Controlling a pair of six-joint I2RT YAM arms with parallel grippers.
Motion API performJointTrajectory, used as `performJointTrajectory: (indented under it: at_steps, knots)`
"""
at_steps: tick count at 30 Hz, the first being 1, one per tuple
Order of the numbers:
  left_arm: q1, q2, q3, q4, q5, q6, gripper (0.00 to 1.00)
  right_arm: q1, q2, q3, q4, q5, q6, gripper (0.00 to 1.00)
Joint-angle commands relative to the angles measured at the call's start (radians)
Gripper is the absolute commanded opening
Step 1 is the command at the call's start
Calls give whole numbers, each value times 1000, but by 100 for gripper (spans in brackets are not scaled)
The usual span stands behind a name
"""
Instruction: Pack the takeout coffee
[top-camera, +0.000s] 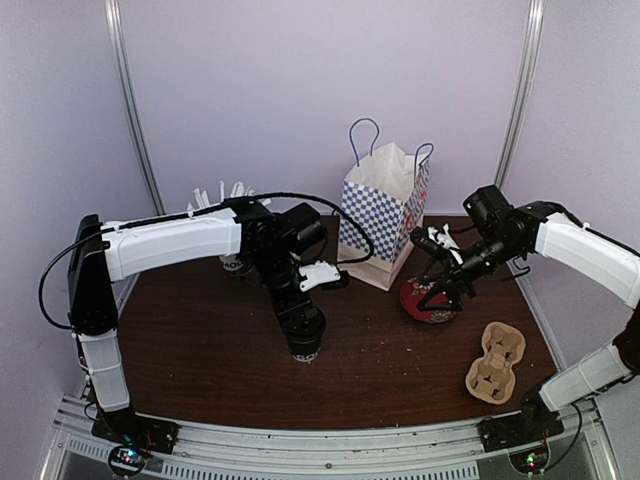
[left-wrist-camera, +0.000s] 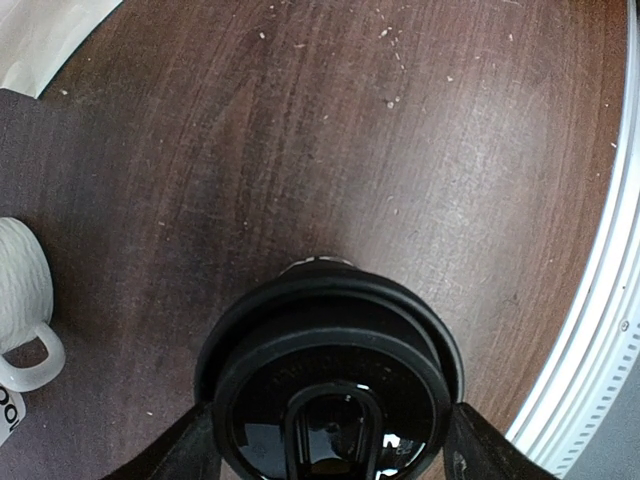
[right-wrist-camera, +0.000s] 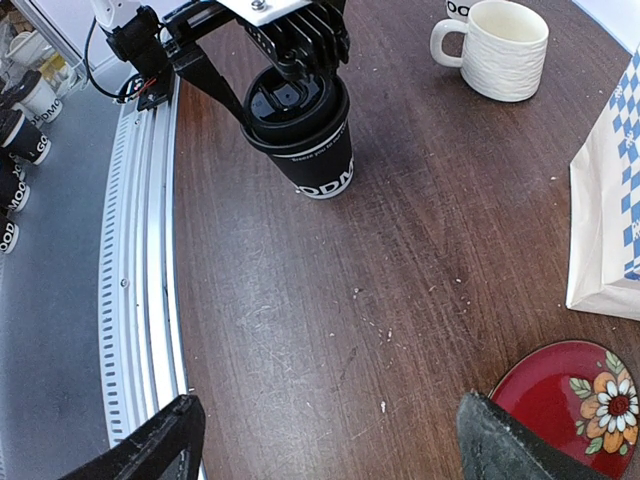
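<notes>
The takeout coffee (top-camera: 305, 346) is a black paper cup with white lettering and a black lid, standing near the middle of the table. My left gripper (top-camera: 303, 330) comes down over it from above. In the left wrist view the lid (left-wrist-camera: 330, 390) fills the gap, and both fingers (left-wrist-camera: 190, 445) are open at its sides. The right wrist view shows the cup (right-wrist-camera: 312, 150) between the open fingers at its top rim, slightly tilted. My right gripper (top-camera: 442, 290) hangs open and empty over a red plate (top-camera: 428, 304), its fingertips (right-wrist-camera: 165, 440) wide apart.
A blue-checked paper bag (top-camera: 385, 215) stands open at the back centre. A cream mug (right-wrist-camera: 505, 50) sits left of it, near white straws (top-camera: 220, 195). A cardboard cup carrier (top-camera: 495, 362) lies front right. The metal rail (right-wrist-camera: 140, 300) marks the near edge.
</notes>
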Motion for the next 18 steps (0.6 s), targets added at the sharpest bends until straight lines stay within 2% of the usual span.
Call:
performJointTrajectory:
  at_steps: [1, 18]
  knots:
    - [4, 11, -7, 21, -29, -12, 76, -3, 16, -2, -2, -8, -4, 90]
    - [-26, 3, -42, 38, -102, -3, 80, -3, 26, 2, -2, -10, 1, 90]
